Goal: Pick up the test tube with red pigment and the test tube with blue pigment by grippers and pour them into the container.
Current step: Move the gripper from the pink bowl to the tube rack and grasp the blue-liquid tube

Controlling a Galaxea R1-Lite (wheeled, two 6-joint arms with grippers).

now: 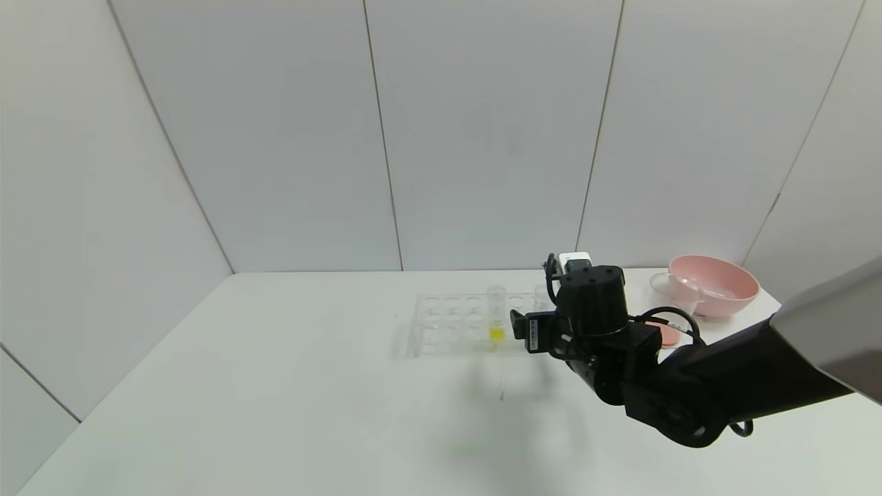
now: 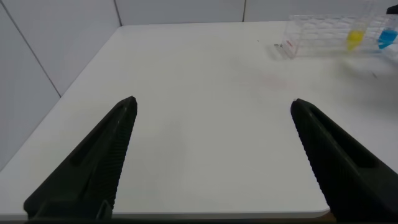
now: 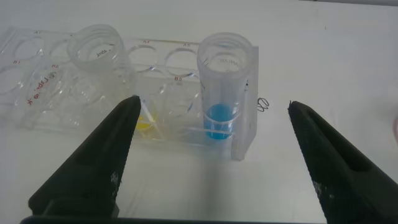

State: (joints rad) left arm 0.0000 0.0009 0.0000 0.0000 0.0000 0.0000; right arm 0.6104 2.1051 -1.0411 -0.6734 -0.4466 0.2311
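test tube with blue pigment [image 3: 222, 87], clear, upright, blue liquid at bottom

Blue liquid in one tube [image 3: 222, 93], yellow in another [image 3: 102, 56], pink bowl [image 1: 716, 284].

You have a clear plastic tube rack [image 1: 451, 324] standing on the white table [image 1: 275, 386], well in from the near edge. In one of its wells stands a tube with yellow liquid [image 1: 496, 317] at its bottom, upright. To the right of the rack and a little farther back sits a pink bowl [image 1: 716, 284]. Behind the rack, pale wall panels [image 1: 482, 131] close off the table.
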